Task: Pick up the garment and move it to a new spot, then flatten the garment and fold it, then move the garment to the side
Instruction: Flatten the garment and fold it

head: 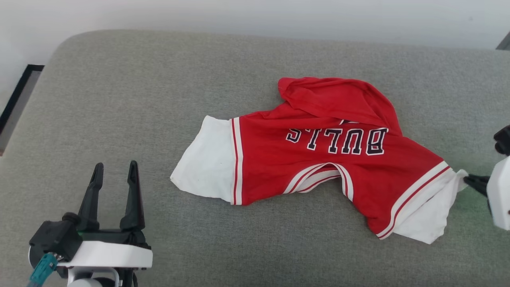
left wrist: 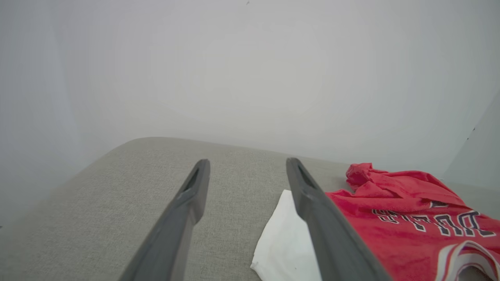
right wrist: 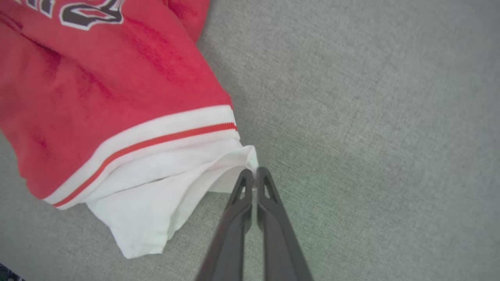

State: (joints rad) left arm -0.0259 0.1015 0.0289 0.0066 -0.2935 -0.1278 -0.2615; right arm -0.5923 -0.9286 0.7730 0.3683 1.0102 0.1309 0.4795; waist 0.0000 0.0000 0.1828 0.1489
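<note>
Spreading under the garment (head: 318,159), grey woven cushion (head: 119,99) meets a pale wall (head: 255,16).

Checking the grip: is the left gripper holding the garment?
No, the left gripper's jaws stand open above the cushion, clear of the garment.

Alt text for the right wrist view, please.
The right pincer, two long dark fingers closed together, pinches the white sleeve corner of a thin red jersey-style shirt with white, red-striped sleeves. The shirt lies rumpled on a grey woven cushion.
</note>
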